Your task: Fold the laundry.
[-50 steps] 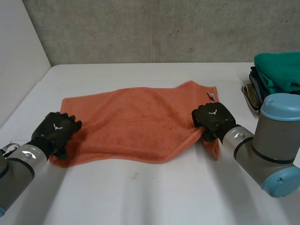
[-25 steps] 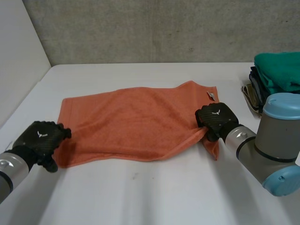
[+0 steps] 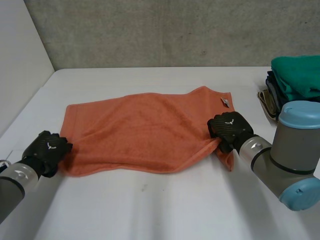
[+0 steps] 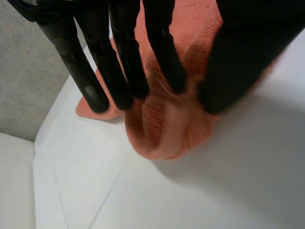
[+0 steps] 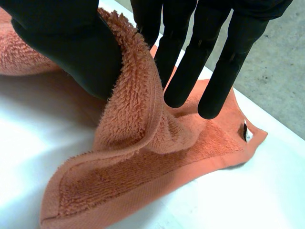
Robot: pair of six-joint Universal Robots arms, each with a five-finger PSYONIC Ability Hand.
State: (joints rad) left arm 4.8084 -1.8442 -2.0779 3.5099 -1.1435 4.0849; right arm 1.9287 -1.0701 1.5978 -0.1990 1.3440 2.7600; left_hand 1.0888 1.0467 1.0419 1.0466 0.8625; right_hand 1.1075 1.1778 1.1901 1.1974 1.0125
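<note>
- An orange terry towel (image 3: 145, 131) lies spread on the smooth white table (image 3: 165, 205). It is a rough rectangle with its long side running left to right, a fuzzy looped pile and a flat woven hem.
- The left hand (image 3: 48, 149) is at the towel's near left corner. Its straight fingers (image 4: 125, 71) and thick thumb squeeze a soft, rounded ridge of cloth up between them.
- The right hand (image 3: 229, 126) is on the towel's right edge. Its thumb (image 5: 71, 43) is tucked against a lifted, curling flap of the hem, and the straight fingers stand on the flap's other side, so the cloth is nipped between them.
- A small white tag (image 3: 226, 102) sits at the far right corner.
- A stack of folded teal cloths (image 3: 299, 75) rests on darker ones at the table's right side, well apart from the towel.
- Behind stands a rough grey concrete wall (image 3: 165, 32).
</note>
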